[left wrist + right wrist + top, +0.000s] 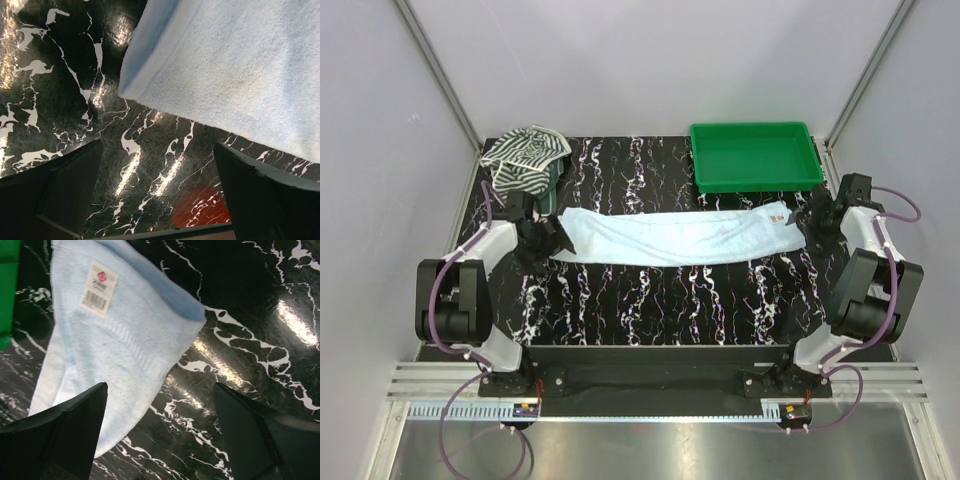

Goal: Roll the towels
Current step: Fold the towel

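A black, white-veined table (650,300) is carrying everything between pale walls. The pale blue towel (670,238) is lying flat as a long band across the middle, not rolled. The striped towel (525,160) is sitting crumpled at the far-left corner, just behind the left gripper. The left gripper (548,242) and right gripper (812,222) are posing at the band's two ends, jaws spread and holding nothing. By this showing, both rolls are yet to be made.

Robot test cell, laboratory setting.
A black marbled tabletop (650,300) is enclosed by white panels (650,60) on aluminium posts (435,70); the left arm (455,300) and right arm (870,290) are bolted at its near edge.
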Robot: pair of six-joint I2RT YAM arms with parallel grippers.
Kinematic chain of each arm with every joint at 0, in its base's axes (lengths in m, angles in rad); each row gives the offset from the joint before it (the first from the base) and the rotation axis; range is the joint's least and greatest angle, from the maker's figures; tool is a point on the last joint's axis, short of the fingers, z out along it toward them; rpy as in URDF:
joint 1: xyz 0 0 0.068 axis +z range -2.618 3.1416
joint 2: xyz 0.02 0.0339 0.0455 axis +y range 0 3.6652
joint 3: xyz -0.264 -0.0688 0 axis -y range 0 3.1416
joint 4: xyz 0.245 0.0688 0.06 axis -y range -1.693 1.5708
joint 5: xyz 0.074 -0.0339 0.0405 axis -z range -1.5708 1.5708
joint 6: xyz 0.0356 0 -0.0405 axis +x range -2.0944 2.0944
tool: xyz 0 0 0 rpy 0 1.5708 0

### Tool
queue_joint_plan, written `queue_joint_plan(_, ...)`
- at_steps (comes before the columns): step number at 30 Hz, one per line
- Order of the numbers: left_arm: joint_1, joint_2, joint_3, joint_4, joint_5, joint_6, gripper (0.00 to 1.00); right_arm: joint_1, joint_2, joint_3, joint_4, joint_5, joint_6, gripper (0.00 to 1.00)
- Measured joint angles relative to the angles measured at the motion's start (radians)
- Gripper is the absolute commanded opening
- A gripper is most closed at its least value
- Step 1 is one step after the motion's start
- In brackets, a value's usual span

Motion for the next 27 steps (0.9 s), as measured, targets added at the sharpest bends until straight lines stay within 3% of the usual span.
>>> queue_joint_plan(5, 0.0, 0.064, 0.0, 0.045, 0.001, -0.019, 0.99, 0.0, 0.09, 0.006, 0.002, 0.043, -0.025, 0.87)
queue_joint_plan(12, 0.0, 0.112, 0.021, 0.089, 0.008, -0.064, 0.9, -0.002, 0.182, 0.006, 0.017, 0.066, -0.03, 0.77)
queue_joint_plan(14, 0.001, 0.127, 0.034, 0.106, 0.012, -0.072, 0.87, -0.002, 0.2, 0.008, 0.026, 0.066, -0.03, 0.68)
queue_joint_plan(17, 0.001, 0.141, 0.043, 0.132, 0.015, -0.087, 0.81, -0.003, 0.231, 0.022, 0.039, 0.069, -0.031, 0.46)
queue_joint_plan(18, 0.001, 0.144, 0.044, 0.137, 0.016, -0.09, 0.79, -0.004, 0.24, 0.026, 0.047, 0.074, -0.032, 0.33)
queue_joint_plan(20, 0.003, 0.149, 0.045, 0.146, 0.016, -0.093, 0.78, -0.006, 0.256, 0.036, 0.056, 0.085, -0.03, 0.25)
queue_joint_plan(21, 0.005, 0.152, 0.046, 0.15, 0.019, -0.095, 0.76, -0.008, 0.264, 0.043, 0.056, 0.085, -0.027, 0.14)
queue_joint_plan(23, 0.01, 0.157, 0.048, 0.158, 0.024, -0.101, 0.66, -0.012, 0.275, 0.054, 0.061, 0.089, -0.029, 0.0)
queue_joint_plan(24, 0.011, 0.162, 0.048, 0.165, 0.026, -0.103, 0.6, -0.014, 0.279, 0.057, 0.065, 0.089, -0.027, 0.0)
queue_joint_plan(25, 0.013, 0.166, 0.048, 0.169, 0.027, -0.105, 0.45, -0.016, 0.28, 0.058, 0.068, 0.088, -0.025, 0.0)
queue_joint_plan(27, 0.015, 0.177, 0.048, 0.183, 0.029, -0.113, 0.24, -0.019, 0.281, 0.058, 0.072, 0.089, -0.024, 0.0)
